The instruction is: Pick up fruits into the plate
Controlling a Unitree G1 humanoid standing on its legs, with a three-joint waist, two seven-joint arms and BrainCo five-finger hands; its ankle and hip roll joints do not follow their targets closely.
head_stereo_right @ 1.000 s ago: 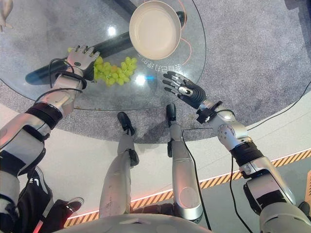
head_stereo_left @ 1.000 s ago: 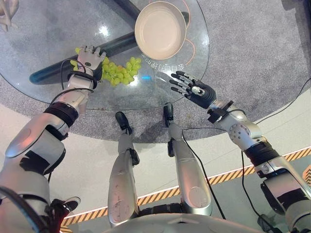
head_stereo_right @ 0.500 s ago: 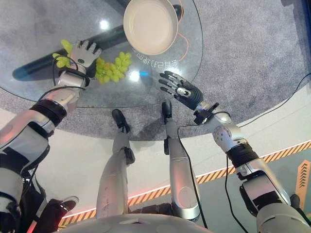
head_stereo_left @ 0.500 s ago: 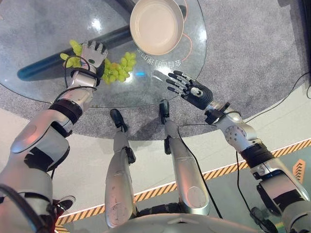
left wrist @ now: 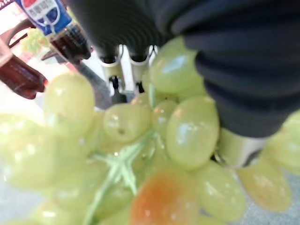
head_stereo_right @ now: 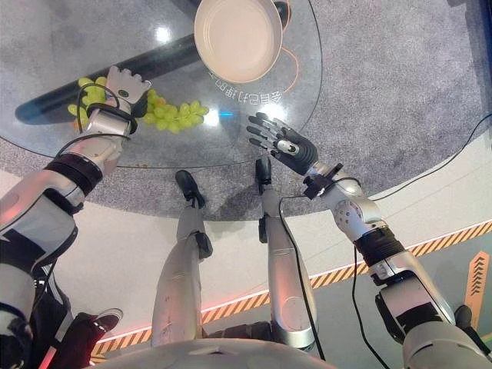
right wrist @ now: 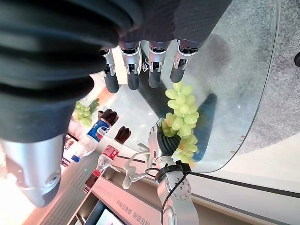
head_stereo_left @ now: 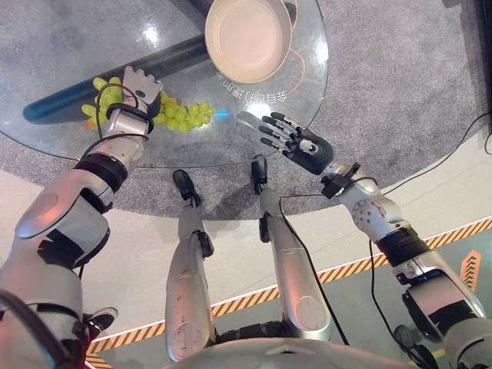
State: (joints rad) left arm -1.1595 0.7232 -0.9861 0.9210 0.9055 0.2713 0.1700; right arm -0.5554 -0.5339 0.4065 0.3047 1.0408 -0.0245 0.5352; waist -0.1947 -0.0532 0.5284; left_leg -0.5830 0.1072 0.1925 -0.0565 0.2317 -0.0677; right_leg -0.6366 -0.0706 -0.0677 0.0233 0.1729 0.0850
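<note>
On the glass bench (head_stereo_left: pixel 69 46) our left hand (head_stereo_left: pixel 137 86) lies over the grapes (head_stereo_left: pixel 181 116), fingers hidden beneath, plate (head_stereo_left: pixel 247 38) beyond; right hand (head_stereo_left: pixel 296 141) spread wide.

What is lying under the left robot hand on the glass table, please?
Green grapes lie under the left robot hand, spreading out either side of it. The hand covers the middle of the bunch, and its fingers are hidden.

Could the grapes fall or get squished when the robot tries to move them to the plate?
They might. The left hand lies on top of the grapes, a long loose bunch, so part could dangle or drop when lifted. The plate sits farther back on the glass table, and some grapes could miss it and roll. The right hand hovers open, not helping.
</note>
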